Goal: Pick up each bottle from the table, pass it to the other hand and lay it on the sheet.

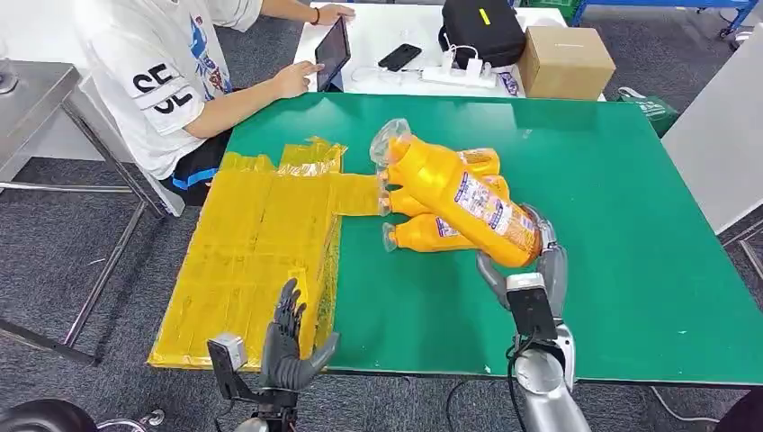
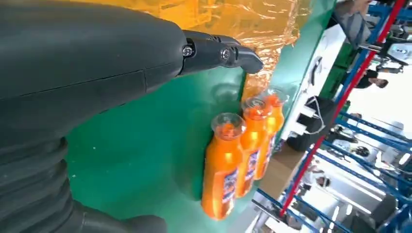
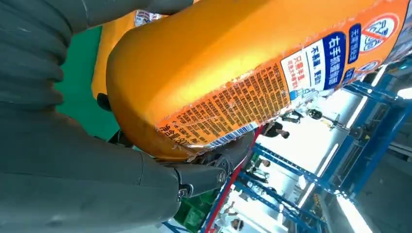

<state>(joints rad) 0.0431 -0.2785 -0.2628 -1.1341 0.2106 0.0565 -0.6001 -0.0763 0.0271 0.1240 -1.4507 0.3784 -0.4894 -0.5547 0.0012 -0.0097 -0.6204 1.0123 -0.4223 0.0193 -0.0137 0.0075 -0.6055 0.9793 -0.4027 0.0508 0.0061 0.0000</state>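
Left hand (image 1: 292, 346) sits low at the lower left of the head view, fingers spread and upright, holding nothing, over the near edge of the yellow sheet (image 1: 252, 252). That crinkled sheet covers the left part of the green table (image 1: 630, 225) and overhangs its left edge. Right of centre, the right hand (image 1: 531, 270) grips the base of an orange bottle (image 1: 463, 198), lifted and tilted so its clear cap points up and left toward the sheet. Beneath and behind it, three more orange bottles (image 1: 432, 232) lie side by side on the table, caps toward the sheet, the two farther caps touching the sheet's right flap; they sit between the raised bottle and the sheet. In the right wrist view the held bottle's label (image 3: 311, 73) fills the space above the fingers. At the upper left a person (image 1: 180, 72) in a white shirt sits holding a tablet (image 1: 331, 52). On the white table behind lie a phone (image 1: 399, 57), a black bag (image 1: 481, 29) and a cardboard box (image 1: 565, 61).
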